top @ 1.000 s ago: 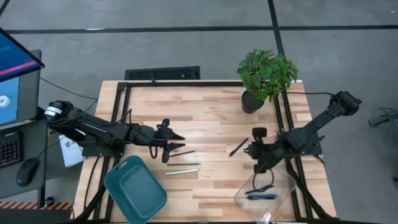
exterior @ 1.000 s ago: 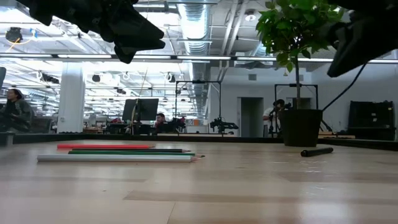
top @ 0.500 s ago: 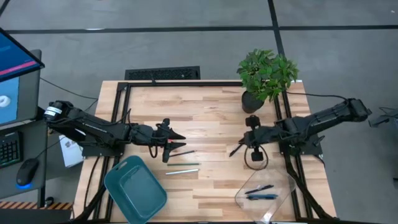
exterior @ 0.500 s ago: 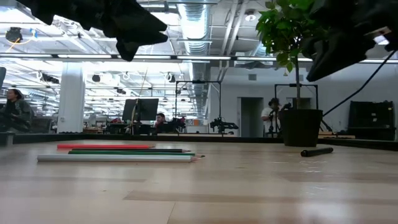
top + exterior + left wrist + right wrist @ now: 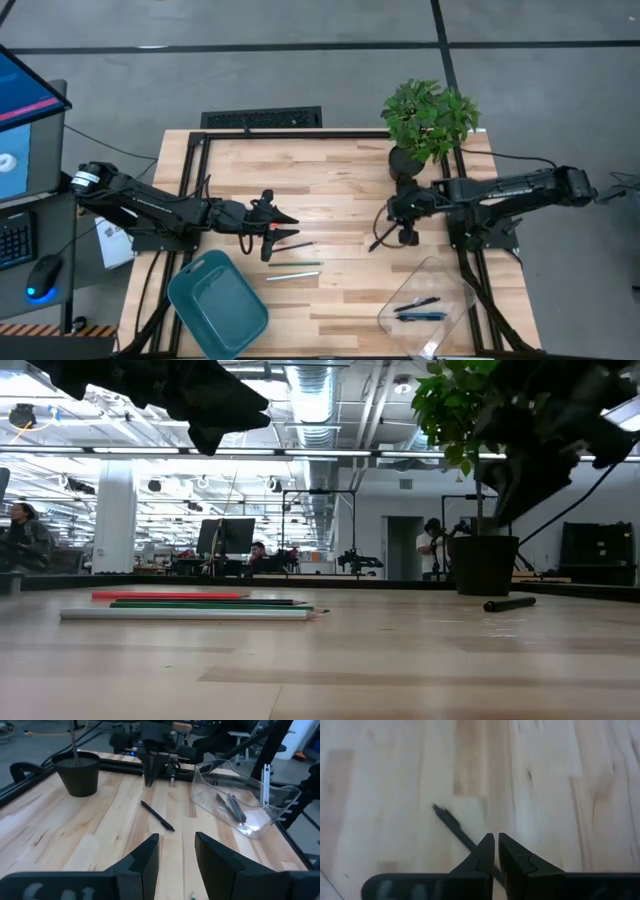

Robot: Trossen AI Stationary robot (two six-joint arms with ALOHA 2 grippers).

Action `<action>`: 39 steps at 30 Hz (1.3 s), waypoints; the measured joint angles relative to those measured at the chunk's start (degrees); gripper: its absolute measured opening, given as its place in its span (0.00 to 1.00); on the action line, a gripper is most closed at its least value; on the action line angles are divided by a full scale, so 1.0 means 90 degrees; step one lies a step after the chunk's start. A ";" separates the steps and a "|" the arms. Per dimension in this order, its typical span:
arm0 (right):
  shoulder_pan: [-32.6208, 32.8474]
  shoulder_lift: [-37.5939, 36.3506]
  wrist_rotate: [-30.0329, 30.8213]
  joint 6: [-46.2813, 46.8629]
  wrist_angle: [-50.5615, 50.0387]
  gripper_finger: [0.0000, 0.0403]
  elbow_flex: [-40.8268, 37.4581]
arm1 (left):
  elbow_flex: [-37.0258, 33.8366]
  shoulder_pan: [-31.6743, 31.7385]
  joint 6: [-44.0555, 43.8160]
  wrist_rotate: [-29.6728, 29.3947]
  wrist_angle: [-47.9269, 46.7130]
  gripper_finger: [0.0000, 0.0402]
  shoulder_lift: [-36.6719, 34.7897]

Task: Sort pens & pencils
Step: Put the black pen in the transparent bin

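Hovering right pincer (image 5: 404, 236) clenched over black pen (image 5: 381, 237) | potted plant (image 5: 428, 122) just behind | left pincer (image 5: 287, 220) released

Even indoor light, sharp from above, soft and blurred at the right wrist.

From overhead the pale butcher-block wooden table (image 5: 330, 180) is evenly lit, with only small soft shadows under the leafy green potted plant (image 5: 428, 120) and both arms. At table height, rows of bright ceiling strip lights (image 5: 300, 452) glare in the room behind, both arms show as black silhouettes, and the near tabletop is out of focus. The clear plastic bin (image 5: 245, 802) catches white highlights. The right wrist view is washed out and blurred, the slim black pen (image 5: 457, 831) smeared.
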 joint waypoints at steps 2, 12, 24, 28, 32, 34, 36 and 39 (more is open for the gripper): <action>-0.0250 0.0088 -0.0020 0.0024 0.0012 0.12 0.0000 | 0.0000 0.0000 0.0044 -0.0002 0.0000 0.29 0.0000; -0.0812 0.0110 -0.0275 0.0399 0.0262 0.12 0.0000 | 0.0000 0.0005 0.0086 -0.0283 -0.0107 0.29 0.0000; -0.0599 0.0110 -0.1624 0.1406 0.0684 0.12 0.0000 | 0.0000 0.0005 0.0083 -0.0316 -0.0114 0.29 0.0000; -0.0366 0.0110 -0.1463 0.1199 0.0609 0.12 0.0000 | 0.0000 0.0005 -0.0055 -0.0316 -0.0116 0.29 0.0000; -0.0322 0.0117 -0.0828 0.1569 0.0602 0.12 0.0000 | 0.0000 0.0005 -0.0493 -0.0287 -0.0193 0.29 0.0000; -0.0361 0.0120 -0.0772 0.1587 0.0562 0.12 0.0000 | 0.0000 0.0005 -0.0534 -0.0292 -0.0299 0.29 0.0000; -0.0418 0.0120 -0.0788 0.1533 0.0502 0.12 0.0000 | 0.0000 0.0007 -0.0538 -0.0296 -0.0371 0.29 0.0000; -0.0497 0.0120 -0.0790 0.1515 0.0372 0.12 0.0000 | 0.0000 0.0019 -0.0538 -0.0325 -0.0454 0.29 0.0000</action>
